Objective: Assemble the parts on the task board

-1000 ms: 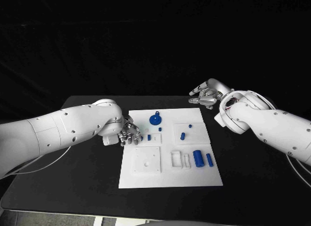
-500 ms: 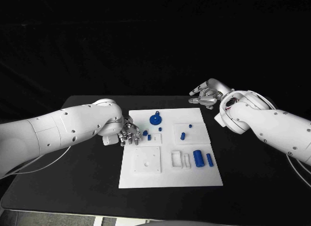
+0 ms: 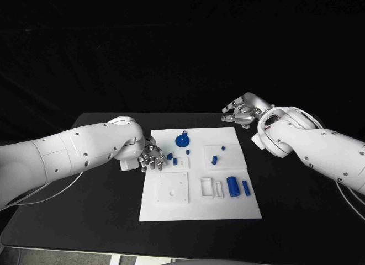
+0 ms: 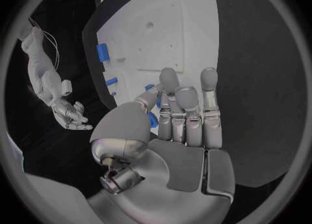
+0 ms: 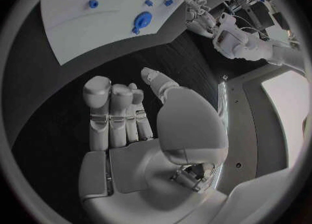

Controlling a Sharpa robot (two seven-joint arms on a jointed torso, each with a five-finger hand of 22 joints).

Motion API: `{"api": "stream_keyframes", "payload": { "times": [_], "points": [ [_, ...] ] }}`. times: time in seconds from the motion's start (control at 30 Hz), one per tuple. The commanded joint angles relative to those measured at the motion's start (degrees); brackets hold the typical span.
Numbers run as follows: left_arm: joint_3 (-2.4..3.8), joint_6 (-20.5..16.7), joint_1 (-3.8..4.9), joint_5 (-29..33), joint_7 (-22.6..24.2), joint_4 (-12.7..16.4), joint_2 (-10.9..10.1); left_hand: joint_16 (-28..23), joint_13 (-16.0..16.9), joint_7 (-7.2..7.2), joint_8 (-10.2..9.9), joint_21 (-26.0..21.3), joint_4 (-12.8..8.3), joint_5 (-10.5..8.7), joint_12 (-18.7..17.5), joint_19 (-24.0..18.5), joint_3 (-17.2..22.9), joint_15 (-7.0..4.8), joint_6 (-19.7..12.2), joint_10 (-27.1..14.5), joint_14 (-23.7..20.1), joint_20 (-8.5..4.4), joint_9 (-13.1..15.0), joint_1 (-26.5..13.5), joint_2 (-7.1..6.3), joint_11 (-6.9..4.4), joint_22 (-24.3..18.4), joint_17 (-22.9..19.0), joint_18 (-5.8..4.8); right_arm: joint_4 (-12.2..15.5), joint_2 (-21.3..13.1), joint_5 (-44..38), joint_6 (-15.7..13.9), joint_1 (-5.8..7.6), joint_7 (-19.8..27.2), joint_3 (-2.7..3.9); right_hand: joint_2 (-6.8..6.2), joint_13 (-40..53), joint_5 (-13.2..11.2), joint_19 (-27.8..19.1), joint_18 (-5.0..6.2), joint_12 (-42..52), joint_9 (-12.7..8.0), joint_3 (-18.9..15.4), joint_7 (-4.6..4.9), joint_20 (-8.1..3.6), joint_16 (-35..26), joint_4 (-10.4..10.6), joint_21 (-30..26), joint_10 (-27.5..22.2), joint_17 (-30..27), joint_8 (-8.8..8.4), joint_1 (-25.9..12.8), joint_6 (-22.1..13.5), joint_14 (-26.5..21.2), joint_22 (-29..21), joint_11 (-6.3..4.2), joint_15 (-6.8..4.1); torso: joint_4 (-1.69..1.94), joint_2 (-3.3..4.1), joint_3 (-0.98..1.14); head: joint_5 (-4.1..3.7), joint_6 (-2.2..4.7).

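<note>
The task board (image 3: 200, 203) lies mid-table (image 3: 86, 221), left hand (image 3: 151, 158) at its left edge, right hand (image 3: 243, 112) beyond its far right corner.

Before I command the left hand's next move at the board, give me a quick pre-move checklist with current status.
1. Left hand at the task board: ok, it sits at the board's left edge beside a small blue peg.
2. Left hand holding a part: cannot tell; the left wrist view shows blue between its thumb and fingers, but contact is hidden.
3. Right hand out of the way: ok, it is off the board beyond the far right corner, holding nothing.
4. Blue round part near the board's far edge: ok, apart from both hands.
5. Blue cylinders on the near right of the board: ok, untouched.
</note>
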Motion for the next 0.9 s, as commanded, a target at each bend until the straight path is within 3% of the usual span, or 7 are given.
{"api": "stream_keyframes", "payload": {
  "times": [0.03,0.2,0.3,0.37,0.43,0.53,0.9],
  "points": [
    [0.03,-0.7,0.01,0.3,0.7,0.2,-0.3,-0.1,-0.1,0.08,-0.1,-0.4,0.0,-0.21,-0.4,-0.2,-0.4,0.02,-0.4,2.7,-0.3,0.06,-0.1,0.1,-0.41,-0.31,1.0,-0.1,0.61,0.0,0.0,-0.3,0.6,-0.03,0.3,0.03,-0.06,0.0,0.3,3.2,0.9,-0.1,0.0,0.3,0.07,-0.36,-0.3,-0.1,-0.4,-0.4,0.0,-0.24,-0.4,0.4,0.0,5.1,-0.22,-0.26,0.0,0.01,0.02,-0.01,0.09],
    [0.38,-2.7,0.04,0.2,1.9,1.0,-1.3,-0.4,-0.2,0.35,-0.2,-0.6,-0.1,-1.64,-0.9,-0.2,-0.8,0.07,-1.4,2.6,-0.6,0.01,-0.4,0.8,-1.2,-0.21,1.0,-0.3,0.56,0.0,0.0,-0.3,0.5,-0.03,0.4,0.03,-0.06,0.0,0.3,3.2,0.9,-0.1,0.0,0.3,0.07,-0.36,-0.3,-0.1,-0.4,-0.4,0.0,-0.24,-0.4,0.4,0.0,5.1,-0.22,-0.26,-0.02,0.0,0.02,-0.06,0.14],
    [1.21,-4.7,0.11,0.0,3.1,1.7,-2.2,-2.4,-1.3,1.12,-0.1,-1.9,-0.7,-3.11,-3.7,-1.2,-1.2,0.38,-4.1,1.8,-1.9,0.01,-3.7,3.2,-2.39,0.4,0.5,-1.6,0.26,0.0,-0.1,-0.3,0.4,-0.03,0.5,0.03,-0.09,0.0,0.3,3.2,0.92,-0.2,0.0,0.3,0.11,-0.35,-0.3,-0.2,-0.5,-0.4,0.0,-0.24,-0.4,0.3,0.0,5.1,-0.2,-0.26,0.0,-0.02,0.0,-0.15,0.26],
    [1.68,-6.0,0.24,-0.1,4.0,2.2,-2.7,-3.5,-1.8,1.7,-0.1,-3.1,-0.8,-3.59,-5.5,-1.5,-1.5,0.58,-5.9,1.4,-2.4,0.05,-6.5,5.4,-2.84,0.64,0.1,-2.6,0.05,0.0,-0.2,-0.3,0.3,-0.03,0.5,0.03,-0.09,0.0,0.3,3.2,0.92,-0.2,0.0,0.3,0.11,-0.35,-0.3,-0.2,-0.5,-0.4,0.0,-0.24,-0.4,0.3,0.0,5.1,-0.2,-0.26,0.0,-0.04,0.0,-0.18,0.32],
    [2.27,-7.6,0.42,-0.2,5.1,2.8,-3.3,-5.7,-3.4,2.63,0.3,-6.1,-0.6,-4.1,-8.6,-1.8,-3.4,1.01,-8.3,0.0,-3.5,0.32,-15.4,9.7,-3.26,1.15,-1.4,-5.0,-0.22,0.0,-0.2,-0.3,0.3,-0.03,0.5,0.03,-0.09,0.0,0.3,3.2,0.92,-0.2,0.0,0.3,0.11,-0.35,-0.3,-0.2,-0.5,-0.4,0.0,-0.24,-0.4,0.3,0.0,5.1,-0.2,-0.26,0.02,-0.04,0.01,-0.21,0.41],
    [3.02,-9.8,0.67,-0.3,6.8,3.6,-4.2,-7.6,-4.4,3.48,0.6,-8.0,-1.3,-7.17,-10.6,-3.2,-4.1,1.81,-9.9,-3.4,-6.4,0.83,-17.9,12.8,-3.16,1.84,-2.0,-6.3,-0.43,0.0,-0.3,-0.3,0.2,-0.03,0.5,0.03,-0.09,0.0,0.3,3.2,0.92,-0.2,0.0,0.3,0.11,-0.35,-0.3,-0.2,-0.5,-0.4,0.0,-0.24,-0.4,0.3,0.0,5.1,-0.2,-0.26,0.04,-0.01,-0.01,-0.26,0.46],
    [3.8,-16.0,1.25,-1.9,12.1,5.0,-5.4,-16.5,-18.6,7.21,0.1,-15.5,-2.4,-7.68,-24.7,-5.5,-11.7,5.14,-13.1,-10.2,-9.8,3.9,-32.0,21.0,-4.36,5.6,-7.2,-12.5,0.66,-0.1,-0.3,-0.1,0.2,-0.03,0.6,0.03,-0.18,-0.1,0.4,3.2,0.92,-0.2,0.0,0.0,0.12,-0.34,-0.3,0.0,-0.5,-0.4,0.0,-0.23,-0.7,0.2,0.0,5.1,-0.18,-0.24,0.05,-0.02,-0.06,-0.31,0.74]
  ]
}}
